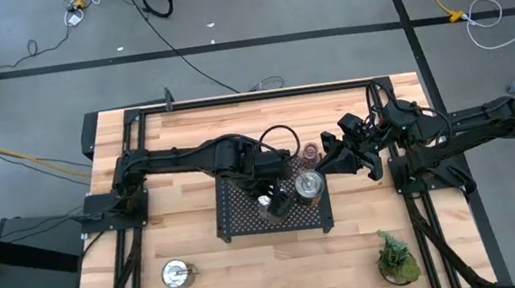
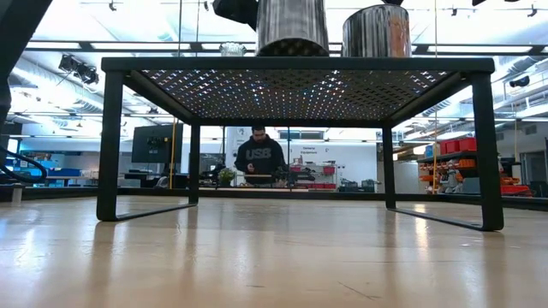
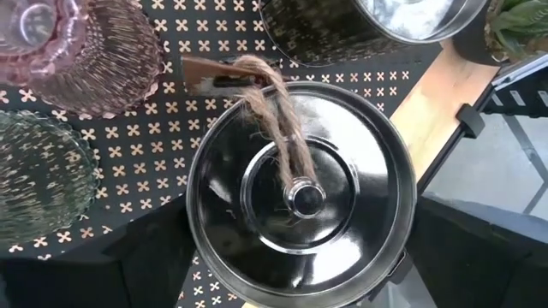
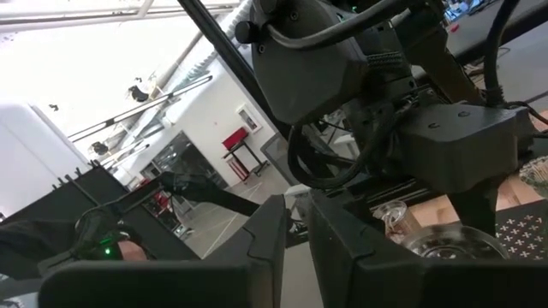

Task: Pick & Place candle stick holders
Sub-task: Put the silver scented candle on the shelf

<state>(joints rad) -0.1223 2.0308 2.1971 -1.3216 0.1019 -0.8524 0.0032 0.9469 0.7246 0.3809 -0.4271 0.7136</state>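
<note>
Two silver holders (image 1: pixel 309 184) crowd the tray (image 1: pixel 238 217); my left pincer (image 1: pixel 268 203), spread apart over one, could clip its neighbour lifting off.

hidden and cut-off things around the black tray (image 1: pixel 247 211)

in the high view the left arm covers much of the tray's middle, so the glass cups there cannot be counted; a reddish one (image 1: pixel 311 150) peeks out at the tray's far edge, too small to detail. in the low view the left one of the two silver holders (image 2: pixel 292 26) on the tray is cropped by the top edge. in the left wrist view the pink cup (image 3: pixel 81 47) and greenish cup (image 3: pixel 38 180) beside the silver holder run off the frame.
</note>
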